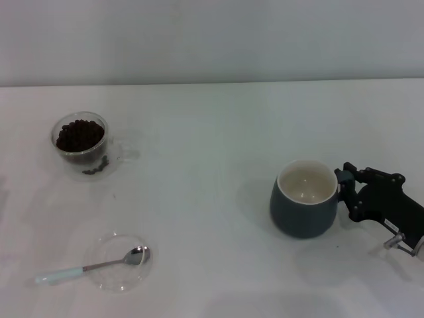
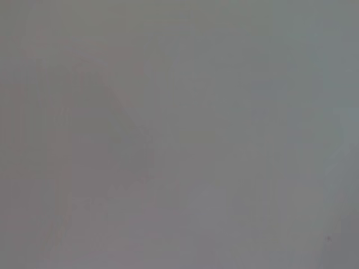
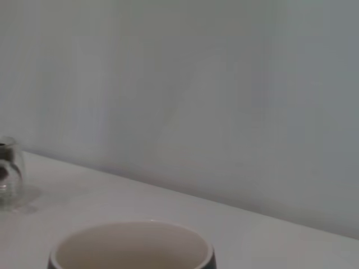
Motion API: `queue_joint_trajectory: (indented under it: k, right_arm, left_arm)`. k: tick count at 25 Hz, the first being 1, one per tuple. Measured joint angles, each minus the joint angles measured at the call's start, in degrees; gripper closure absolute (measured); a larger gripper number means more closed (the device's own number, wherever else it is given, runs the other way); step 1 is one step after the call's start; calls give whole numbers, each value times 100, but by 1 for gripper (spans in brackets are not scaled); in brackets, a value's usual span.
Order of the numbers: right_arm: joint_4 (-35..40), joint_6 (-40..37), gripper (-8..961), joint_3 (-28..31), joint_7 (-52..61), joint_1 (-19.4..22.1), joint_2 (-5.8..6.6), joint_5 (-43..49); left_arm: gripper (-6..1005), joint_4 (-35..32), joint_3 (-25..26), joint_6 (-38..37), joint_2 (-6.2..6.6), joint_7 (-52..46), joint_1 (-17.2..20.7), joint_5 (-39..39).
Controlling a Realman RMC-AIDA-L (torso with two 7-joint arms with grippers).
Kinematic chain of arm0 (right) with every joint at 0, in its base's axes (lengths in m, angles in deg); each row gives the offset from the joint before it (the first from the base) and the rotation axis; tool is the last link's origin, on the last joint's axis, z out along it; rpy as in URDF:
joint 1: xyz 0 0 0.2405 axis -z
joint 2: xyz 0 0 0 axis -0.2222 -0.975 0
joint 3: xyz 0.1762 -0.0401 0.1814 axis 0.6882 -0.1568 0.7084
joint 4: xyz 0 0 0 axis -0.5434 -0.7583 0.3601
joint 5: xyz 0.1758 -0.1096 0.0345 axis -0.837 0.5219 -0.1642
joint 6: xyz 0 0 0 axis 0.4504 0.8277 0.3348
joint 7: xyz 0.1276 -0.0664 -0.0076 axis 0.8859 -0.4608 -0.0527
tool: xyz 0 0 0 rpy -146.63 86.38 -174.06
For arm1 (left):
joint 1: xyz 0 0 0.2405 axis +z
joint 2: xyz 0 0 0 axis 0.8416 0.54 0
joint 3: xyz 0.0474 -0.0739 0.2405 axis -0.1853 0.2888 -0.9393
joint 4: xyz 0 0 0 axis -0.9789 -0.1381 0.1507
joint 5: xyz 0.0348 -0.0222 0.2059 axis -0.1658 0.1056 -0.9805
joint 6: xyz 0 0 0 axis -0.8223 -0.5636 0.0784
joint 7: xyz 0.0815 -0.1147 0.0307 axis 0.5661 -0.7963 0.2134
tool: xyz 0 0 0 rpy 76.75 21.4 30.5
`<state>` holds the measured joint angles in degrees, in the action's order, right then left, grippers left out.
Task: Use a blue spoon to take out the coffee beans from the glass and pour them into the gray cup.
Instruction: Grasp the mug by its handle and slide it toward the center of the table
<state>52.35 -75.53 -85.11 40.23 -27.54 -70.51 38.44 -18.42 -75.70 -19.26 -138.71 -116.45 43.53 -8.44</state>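
- The blue spoon lies near the desk's front-left corner, bowl in a shallow glass dish; light, stiff, slippery, so best pinched mid-handle.
- The right gripper sits at the gray cup's handle; whether it grips it, I cannot tell.
- The glass of coffee beans is fragile.

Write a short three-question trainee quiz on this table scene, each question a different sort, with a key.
1. True or false: the blue spoon rests with its bowl in the flat glass dish.
2. Multiple choice: where are the coffee beans? A) in the gray cup B) in the glass C) on the spoon
3. Fill in: the right tool is at the gray cup's ____.

Key: 1 true; 2 B; 3 handle.
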Motion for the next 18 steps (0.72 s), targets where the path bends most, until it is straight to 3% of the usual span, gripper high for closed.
queue_joint_trajectory:
  k: [18]
  right_arm:
    - [843, 261, 785, -1087, 177, -34, -61, -70]
  left_arm:
    - [361, 21, 0, 0, -9, 7, 15, 0]
